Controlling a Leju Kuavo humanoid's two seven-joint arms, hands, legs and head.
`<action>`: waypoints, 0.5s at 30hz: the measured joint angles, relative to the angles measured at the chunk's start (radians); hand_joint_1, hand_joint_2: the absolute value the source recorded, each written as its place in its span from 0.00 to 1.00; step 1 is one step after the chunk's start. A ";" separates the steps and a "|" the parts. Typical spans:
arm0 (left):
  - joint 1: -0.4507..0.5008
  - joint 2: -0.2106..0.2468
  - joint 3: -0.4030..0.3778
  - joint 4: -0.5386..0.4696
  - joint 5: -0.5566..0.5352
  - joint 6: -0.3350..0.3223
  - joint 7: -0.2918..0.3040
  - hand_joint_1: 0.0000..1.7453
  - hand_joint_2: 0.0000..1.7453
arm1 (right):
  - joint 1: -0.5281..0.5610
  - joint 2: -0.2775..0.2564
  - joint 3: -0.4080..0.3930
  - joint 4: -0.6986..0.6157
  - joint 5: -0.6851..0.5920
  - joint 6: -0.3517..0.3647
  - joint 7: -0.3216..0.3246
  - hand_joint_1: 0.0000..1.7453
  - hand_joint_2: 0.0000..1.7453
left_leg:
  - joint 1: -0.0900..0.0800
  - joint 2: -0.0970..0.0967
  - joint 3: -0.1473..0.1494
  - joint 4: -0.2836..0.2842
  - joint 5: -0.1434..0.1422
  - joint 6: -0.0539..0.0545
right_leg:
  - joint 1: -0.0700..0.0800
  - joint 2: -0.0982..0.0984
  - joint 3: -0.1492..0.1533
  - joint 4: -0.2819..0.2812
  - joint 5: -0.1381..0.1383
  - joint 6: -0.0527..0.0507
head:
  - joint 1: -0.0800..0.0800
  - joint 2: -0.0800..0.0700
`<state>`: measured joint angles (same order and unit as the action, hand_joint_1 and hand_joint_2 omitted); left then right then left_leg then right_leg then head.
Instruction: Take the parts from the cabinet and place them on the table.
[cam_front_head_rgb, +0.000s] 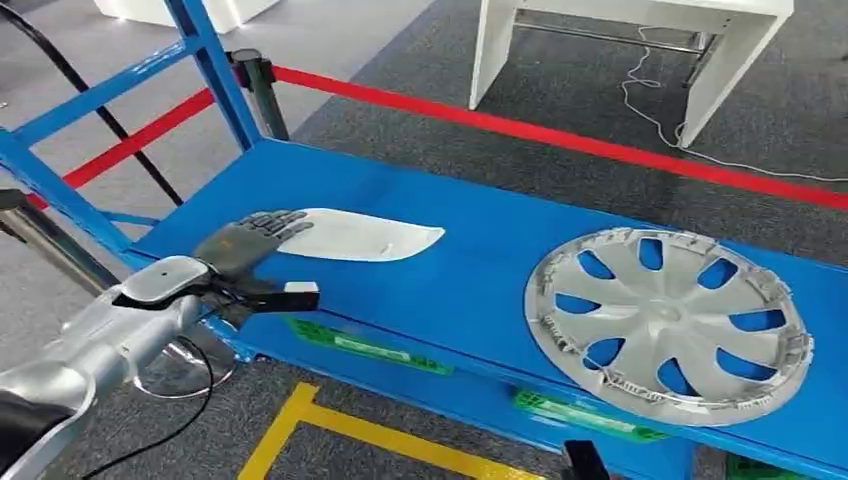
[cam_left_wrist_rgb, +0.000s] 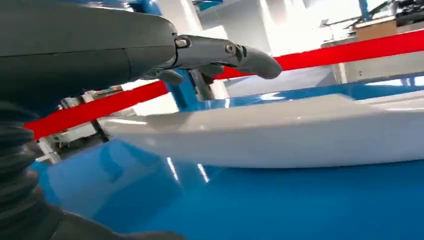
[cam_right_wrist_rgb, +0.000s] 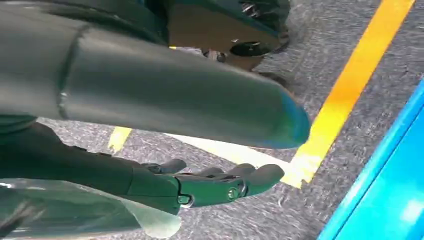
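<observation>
Hovering left hand (cam_front_head_rgb: 250, 240) just above white part's (cam_front_head_rgb: 360, 237) end, near shelf (cam_front_head_rgb: 480, 270) edge

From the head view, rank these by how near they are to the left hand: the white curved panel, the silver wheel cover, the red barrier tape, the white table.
1. White curved panel: on the blue shelf, under the left hand's fingers.
2. Red barrier tape: behind the shelf, across the carpet.
3. Silver wheel cover: on the shelf's right end.
4. White table: far back right, beyond the tape.
</observation>
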<state>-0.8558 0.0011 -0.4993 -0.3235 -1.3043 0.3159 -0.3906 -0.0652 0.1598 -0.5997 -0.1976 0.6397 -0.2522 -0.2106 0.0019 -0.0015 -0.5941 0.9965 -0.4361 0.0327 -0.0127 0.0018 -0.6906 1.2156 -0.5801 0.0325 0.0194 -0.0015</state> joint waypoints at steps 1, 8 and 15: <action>0.004 -0.005 0.000 0.001 0.003 0.000 0.001 0.00 1.00 | 0.002 0.000 -0.001 0.000 0.001 0.000 0.000 0.00 0.00 | -0.001 0.000 0.000 0.000 0.000 0.001 | 0.000 0.000 -0.032 0.066 -0.022 0.003 | 0.000 0.000; 0.012 -0.008 0.018 0.002 0.011 0.002 0.002 0.00 1.00 | -0.001 0.000 -0.006 0.000 0.002 -0.006 -0.003 0.00 0.00 | -0.006 -0.005 -0.007 0.024 -0.011 -0.017 | -0.003 0.003 0.097 -0.191 0.105 -0.004 | -0.001 0.000; 0.024 -0.004 0.019 0.004 0.010 0.002 0.008 0.00 1.00 | -0.001 0.000 -0.012 0.000 0.003 -0.009 -0.009 0.00 0.00 | 0.002 -0.003 -0.080 0.200 -0.117 -0.047 | -0.004 0.000 0.098 -0.194 0.114 -0.038 | -0.003 0.000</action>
<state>-0.8322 -0.0027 -0.4803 -0.3193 -1.2943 0.3182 -0.3826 -0.0661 0.1595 -0.6115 -0.1976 0.6424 -0.2609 -0.2194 0.0043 -0.0044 -0.6738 1.1964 -0.5534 -0.0144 -0.0167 0.0020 -0.5929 1.0219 -0.4666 -0.0058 0.0164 -0.0015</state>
